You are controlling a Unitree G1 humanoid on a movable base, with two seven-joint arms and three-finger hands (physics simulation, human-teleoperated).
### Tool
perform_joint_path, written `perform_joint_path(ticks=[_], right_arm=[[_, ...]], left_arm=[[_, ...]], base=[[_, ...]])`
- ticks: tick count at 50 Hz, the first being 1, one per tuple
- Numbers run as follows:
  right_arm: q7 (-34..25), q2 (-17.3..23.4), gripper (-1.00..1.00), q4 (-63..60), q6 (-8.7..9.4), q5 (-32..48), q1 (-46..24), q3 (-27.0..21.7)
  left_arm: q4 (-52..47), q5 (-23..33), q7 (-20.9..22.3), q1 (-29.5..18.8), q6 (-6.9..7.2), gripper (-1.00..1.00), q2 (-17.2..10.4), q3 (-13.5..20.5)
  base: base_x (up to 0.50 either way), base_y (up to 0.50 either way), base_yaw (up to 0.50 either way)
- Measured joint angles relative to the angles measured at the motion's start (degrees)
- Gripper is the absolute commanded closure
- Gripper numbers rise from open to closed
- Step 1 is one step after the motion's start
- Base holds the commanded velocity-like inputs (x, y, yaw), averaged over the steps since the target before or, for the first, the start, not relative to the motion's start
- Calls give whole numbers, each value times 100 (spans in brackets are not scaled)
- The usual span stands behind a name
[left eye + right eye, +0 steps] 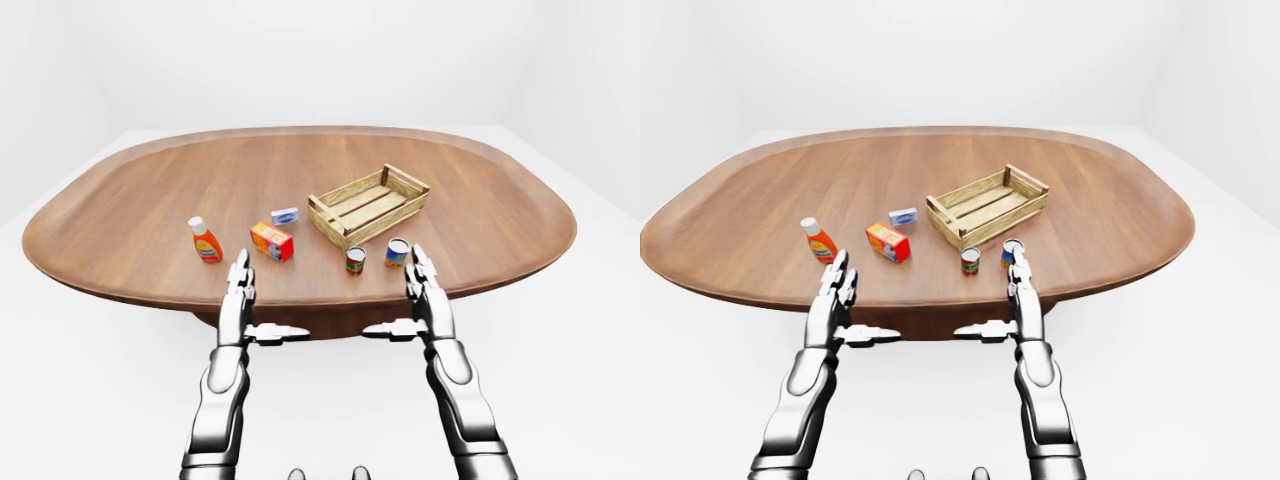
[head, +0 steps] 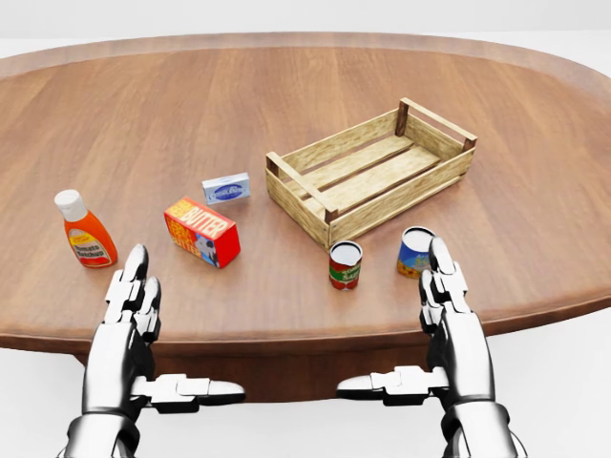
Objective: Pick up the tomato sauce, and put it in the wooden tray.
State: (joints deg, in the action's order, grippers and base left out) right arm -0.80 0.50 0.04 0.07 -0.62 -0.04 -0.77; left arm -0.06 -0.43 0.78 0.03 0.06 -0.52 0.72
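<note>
Hands nearest, both empty: left hand (image 2: 129, 320) and right hand (image 2: 449, 305) raised at the near edge of the table (image 2: 143, 143), 3 fingers each spread open, thumbs turned inward toward each other, gripping nothing.

Past the fingertips, all placed from the wooden tray (image 2: 372, 172): tomato sauce can (image 2: 345, 264), red and green label, upright just below the tray's near-left corner in the head view, close to it but apart. Blue can (image 2: 414, 252) just right of the tomato sauce can, below the tray's near side, with the right hand's fingertips next to it, touching or not cannot tell. Red and orange box (image 2: 201, 231) left of the tray. Orange bottle (image 2: 84, 230) with white cap well left of the tray. Small blue and white box (image 2: 226, 188) just left of the tray, beyond the red and orange box. Tray itself angled on the table, nothing inside.
</note>
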Motion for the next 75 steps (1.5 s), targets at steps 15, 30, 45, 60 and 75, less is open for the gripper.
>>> perform_joint_path(ticks=[15,30,45,60,75], right_arm=[[-100,21,-100,-416,323,-27,122,-47],[-142,-10,-100,-1519,493,-58,363,38],[-173,-18,-100,-2452,493,-112,494,80],[-214,-20,-100,-2718,493,-168,550,64],[-223,-22,-100,-2719,493,-158,597,74]], left_arm=[[-450,63,158,136,367,-100,-66,94],[-1644,107,334,351,494,-100,-87,195],[-2248,102,456,410,494,-100,-94,305],[-2292,103,493,383,494,-100,-105,356],[-2300,74,506,361,494,-100,-116,403]], base=[[0,0,0],[0,0,0],[2,0,0],[50,0,0],[50,0,0]])
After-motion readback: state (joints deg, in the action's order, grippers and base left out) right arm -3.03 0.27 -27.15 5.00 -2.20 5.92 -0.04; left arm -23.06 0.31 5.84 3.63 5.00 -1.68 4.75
